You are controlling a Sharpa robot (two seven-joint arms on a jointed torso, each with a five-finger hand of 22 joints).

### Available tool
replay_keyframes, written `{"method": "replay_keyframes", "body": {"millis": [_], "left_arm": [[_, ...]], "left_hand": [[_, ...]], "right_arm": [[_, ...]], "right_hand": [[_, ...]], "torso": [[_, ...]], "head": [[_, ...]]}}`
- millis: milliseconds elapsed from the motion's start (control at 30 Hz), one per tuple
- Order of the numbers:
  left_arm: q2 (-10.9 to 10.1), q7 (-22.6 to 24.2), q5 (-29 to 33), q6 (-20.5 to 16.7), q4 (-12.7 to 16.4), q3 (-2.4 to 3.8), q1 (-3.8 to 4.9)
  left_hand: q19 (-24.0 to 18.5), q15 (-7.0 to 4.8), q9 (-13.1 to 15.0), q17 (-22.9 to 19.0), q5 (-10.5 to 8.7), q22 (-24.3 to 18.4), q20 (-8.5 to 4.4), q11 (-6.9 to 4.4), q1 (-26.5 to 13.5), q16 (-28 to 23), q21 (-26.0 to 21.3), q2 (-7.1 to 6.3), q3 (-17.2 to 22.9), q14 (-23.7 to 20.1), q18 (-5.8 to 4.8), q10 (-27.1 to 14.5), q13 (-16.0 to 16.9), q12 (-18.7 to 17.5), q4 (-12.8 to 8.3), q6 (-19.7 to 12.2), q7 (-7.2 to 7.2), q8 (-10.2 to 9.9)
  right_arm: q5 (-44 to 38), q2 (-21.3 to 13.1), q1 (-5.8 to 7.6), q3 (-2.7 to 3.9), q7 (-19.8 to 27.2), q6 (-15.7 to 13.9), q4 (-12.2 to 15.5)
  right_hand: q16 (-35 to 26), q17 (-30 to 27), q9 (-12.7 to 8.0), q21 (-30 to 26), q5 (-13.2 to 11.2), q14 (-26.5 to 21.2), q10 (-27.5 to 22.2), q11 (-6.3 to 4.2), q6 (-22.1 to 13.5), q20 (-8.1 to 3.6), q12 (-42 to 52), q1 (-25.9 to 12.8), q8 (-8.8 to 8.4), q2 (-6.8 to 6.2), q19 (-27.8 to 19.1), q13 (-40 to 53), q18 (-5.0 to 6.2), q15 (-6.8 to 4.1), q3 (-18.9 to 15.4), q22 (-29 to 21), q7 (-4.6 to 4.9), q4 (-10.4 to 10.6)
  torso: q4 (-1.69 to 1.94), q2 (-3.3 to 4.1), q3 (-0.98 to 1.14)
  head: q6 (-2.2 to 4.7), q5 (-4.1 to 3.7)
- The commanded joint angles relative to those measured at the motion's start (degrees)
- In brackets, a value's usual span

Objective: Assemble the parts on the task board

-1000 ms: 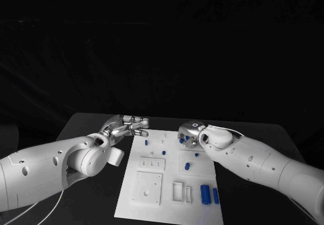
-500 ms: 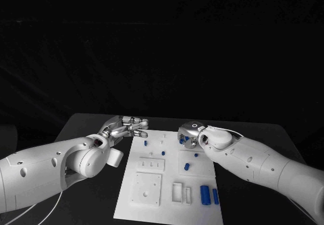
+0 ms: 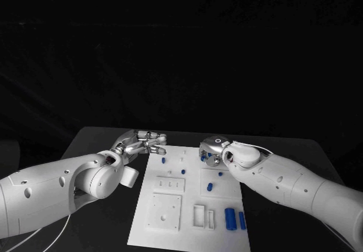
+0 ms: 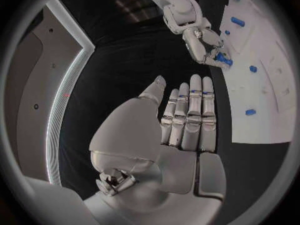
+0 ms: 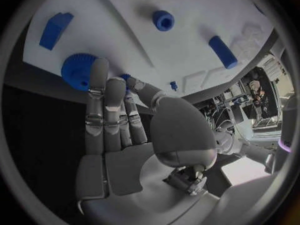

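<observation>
Board: white flat plate in the middle of the black table, long side running away from the robot; it has shallow rectangular recesses and small holes.
Parts: small blue pieces spread over the board. Two cylinders lie side by side near the board's near right corner. One short peg lies about mid-board. A few smaller blue pieces sit toward the far end.
Gear: round blue part with fine teeth on its rim, lying at the board's edge in the right wrist view, under the tips of the right hand.
Other parts in right wrist view: a blue block with a slanted end, a blue ring-like piece with a hole, a blue oblong piece.
Right hand: silver, over the far right part of the board; fingers bent towards the thumb, reaching to the gear. Whether it grips the gear I cannot tell.
Left hand: silver, beside the board's far left corner, above the table; fingers stretched side by side, thumb apart, holding nothing.
Surfaces: board matte white, parts smooth blue plastic, table matte black.
</observation>
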Motion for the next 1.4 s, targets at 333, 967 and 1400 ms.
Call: {"method": "replay_keyframes", "body": {"millis": [333,967,1400], "left_arm": [[0.2,0.0,-0.2,0.8,-0.3,0.05,0.12],[1.0,0.0,-0.2,0.5,-0.8,0.06,0.12],[1.7,-0.2,-0.2,0.3,-0.6,0.07,0.25]], "left_hand": [[-0.3,-0.04,0.1,0.0,0.30,-0.1,-0.04,0.16,-0.3,0.2,0.3,0.03,0.1,-0.4,-0.42,-0.3,0.1,0.2,-0.1,-0.2,0.31,0.3],[-0.3,-0.07,0.1,0.0,0.37,-0.2,-0.09,0.15,-0.1,0.2,0.5,0.14,0.4,-0.3,-0.40,-0.3,0.1,0.2,-0.2,-0.2,0.29,0.3],[-0.3,-0.07,0.1,0.0,0.37,-0.2,-0.09,0.15,-0.1,0.2,0.5,0.14,0.4,-0.3,-0.40,-0.3,0.1,0.2,-0.2,-0.2,0.29,0.3]], "right_arm": [[-1.2,0.0,-0.01,0.16,-3.4,-4.5,1.3],[-3.3,3.2,0.23,1.47,-7.5,-9.2,1.7],[-3.4,5.3,0.28,1.60,-7.1,-9.5,0.4]], "right_hand": [[0.2,0.1,0.1,-0.1,-0.9,0.1,2.1,-0.42,1.8,-0.91,0.0,0.2,0.32,0.73,1.7,0.1,-1.15,-0.76,-0.3,0.7,-0.36,-0.4],[0.3,0.3,0.1,-0.3,-0.1,0.0,2.0,-0.46,1.9,-1.06,0.0,-0.4,0.30,0.51,1.8,0.1,-1.33,-0.88,-0.3,1.1,-0.45,0.2],[0.2,0.3,0.1,-0.5,-0.1,0.0,1.8,-0.42,1.8,-1.02,0.0,-0.4,0.29,0.36,1.9,0.1,-1.29,-0.84,-0.2,1.2,-0.42,0.3]], "torso": [[0.17,0.11,-0.01],[0.40,0.28,-0.22],[0.95,0.71,-0.46]], "head": [[0.74,0.39],[1.38,1.13],[1.38,1.41]]}}
